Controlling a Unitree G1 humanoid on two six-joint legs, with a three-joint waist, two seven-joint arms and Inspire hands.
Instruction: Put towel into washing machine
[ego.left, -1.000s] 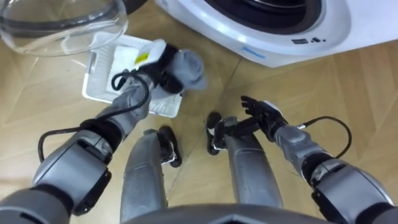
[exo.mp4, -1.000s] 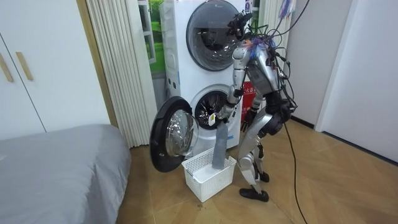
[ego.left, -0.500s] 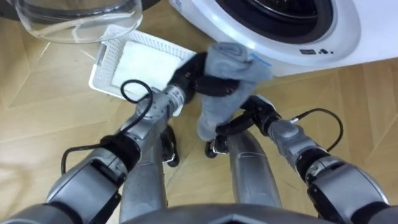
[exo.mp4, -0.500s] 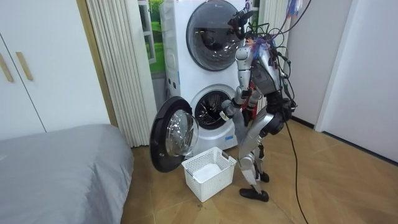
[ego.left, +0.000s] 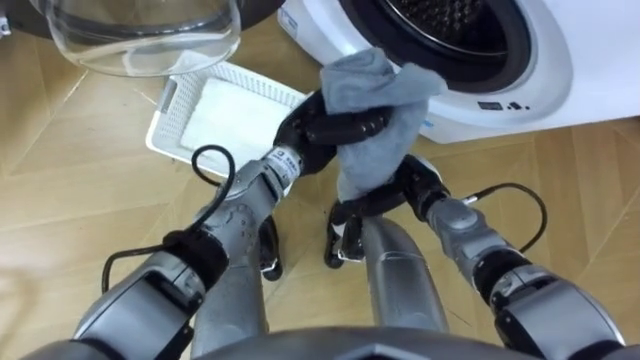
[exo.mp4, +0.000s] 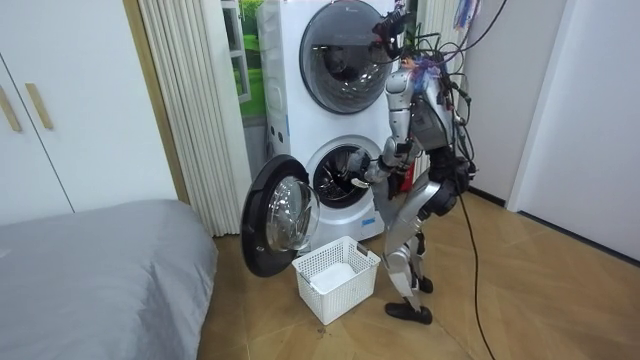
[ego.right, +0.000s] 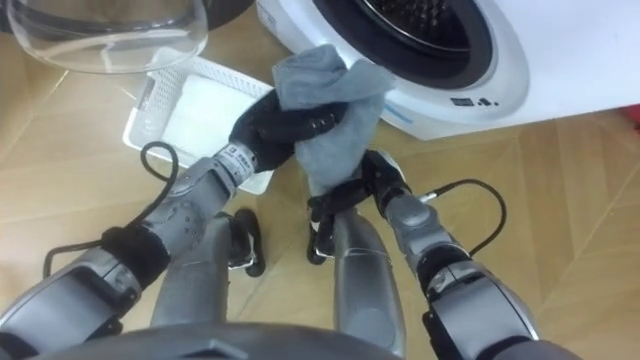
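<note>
- One grey towel (ego.left: 375, 110), clutched in my left hand (ego.left: 322, 130) at the washing machine (ego.left: 540, 60) mouth.
- One right hand (ego.left: 412, 186) beneath it; I cannot tell its grip.
- One white basket (ego.left: 167, 102) near my feet.

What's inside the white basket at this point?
A flat white layer, perhaps cloth, lies in the basket; the left hand, holding the grey towel, covers one corner.

Matt grey cloth towel (ego.left: 375, 110); glossy white washing machine (ego.left: 520, 60).
</note>
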